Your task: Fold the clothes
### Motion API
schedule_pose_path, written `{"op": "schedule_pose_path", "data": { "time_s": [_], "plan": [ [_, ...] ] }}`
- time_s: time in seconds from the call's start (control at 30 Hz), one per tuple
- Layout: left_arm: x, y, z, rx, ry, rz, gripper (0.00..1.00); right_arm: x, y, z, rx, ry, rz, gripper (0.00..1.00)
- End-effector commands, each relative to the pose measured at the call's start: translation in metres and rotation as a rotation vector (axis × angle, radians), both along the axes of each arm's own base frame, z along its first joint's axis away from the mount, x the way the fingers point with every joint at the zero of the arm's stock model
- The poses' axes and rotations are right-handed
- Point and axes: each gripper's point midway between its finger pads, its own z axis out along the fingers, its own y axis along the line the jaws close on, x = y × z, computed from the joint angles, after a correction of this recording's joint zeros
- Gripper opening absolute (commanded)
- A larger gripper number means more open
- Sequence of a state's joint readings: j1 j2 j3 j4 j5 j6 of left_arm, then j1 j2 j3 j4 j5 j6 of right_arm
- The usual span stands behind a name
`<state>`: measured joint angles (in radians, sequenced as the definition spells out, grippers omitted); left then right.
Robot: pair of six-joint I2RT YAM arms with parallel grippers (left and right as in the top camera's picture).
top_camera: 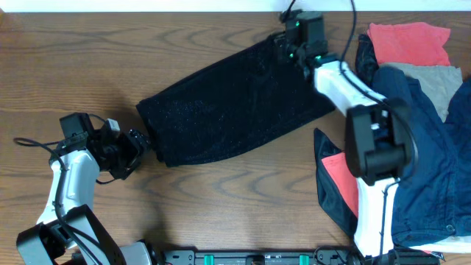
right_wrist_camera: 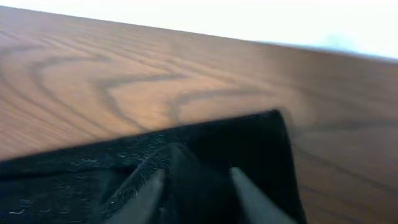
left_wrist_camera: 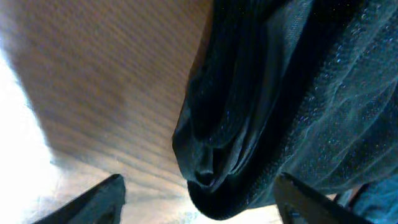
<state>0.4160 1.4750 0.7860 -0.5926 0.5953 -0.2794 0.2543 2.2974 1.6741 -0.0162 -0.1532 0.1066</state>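
Observation:
The clothes [top_camera: 235, 103], one black fuzzy speckled garment, lie folded in a slanted band across the middle of the table. My left gripper [top_camera: 143, 141] sits at the band's lower left end. In the left wrist view it [left_wrist_camera: 205, 202] is wide open, and the rolled corner of the clothes [left_wrist_camera: 280, 93] hangs between the fingers, nearer the right one. My right gripper [top_camera: 283, 46] is over the far right corner. In the right wrist view its fingers [right_wrist_camera: 146, 193] stand parted, the gripper [right_wrist_camera: 196, 193] low over the black cloth [right_wrist_camera: 261, 143], which fills the gap.
A pile at the right holds a navy garment [top_camera: 419, 147], a red cloth [top_camera: 408, 40] and a grey cloth [top_camera: 434, 81]. Bare wooden table [top_camera: 73, 59] lies left of and in front of the garment. The table's far edge runs just behind the right gripper.

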Motion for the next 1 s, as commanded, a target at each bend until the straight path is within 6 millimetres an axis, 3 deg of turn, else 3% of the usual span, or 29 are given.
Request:
{"op": "schedule_pose_path", "data": {
  "time_s": [0.0,0.03,0.1,0.17,0.33,0.47,0.57,0.77,0.97],
  "plan": [
    [-0.004,-0.001,0.0,0.01,0.005,-0.016,0.84,0.007,-0.008,0.0,0.007,-0.008,-0.07,0.53],
    [-0.005,-0.002,0.0,0.008,0.008,-0.016,0.86,0.008,-0.012,0.004,0.006,-0.011,-0.078,0.66],
    [-0.005,-0.002,0.0,0.009,0.007,-0.016,0.9,0.007,-0.021,0.015,0.006,-0.01,-0.092,0.74],
    [-0.004,-0.002,0.0,0.013,0.001,-0.028,0.93,0.004,-0.036,0.035,0.005,-0.009,-0.114,0.99],
    [-0.004,-0.003,0.001,0.033,-0.029,-0.088,0.98,-0.01,-0.073,0.092,0.015,-0.016,-0.163,0.99],
    [-0.002,-0.002,0.002,0.048,-0.053,-0.112,0.98,-0.044,-0.082,0.119,0.051,0.066,-0.128,0.99],
    [0.005,0.001,0.003,0.07,-0.09,-0.127,0.98,-0.076,-0.084,0.118,0.052,0.182,-0.114,0.99],
    [0.026,-0.01,0.002,0.115,-0.169,-0.209,0.98,-0.127,-0.088,0.087,0.009,0.427,-0.119,0.99],
    [0.051,-0.022,-0.014,0.207,-0.215,-0.29,0.98,-0.15,-0.084,0.077,-0.004,0.525,-0.104,0.99]
  ]
}}
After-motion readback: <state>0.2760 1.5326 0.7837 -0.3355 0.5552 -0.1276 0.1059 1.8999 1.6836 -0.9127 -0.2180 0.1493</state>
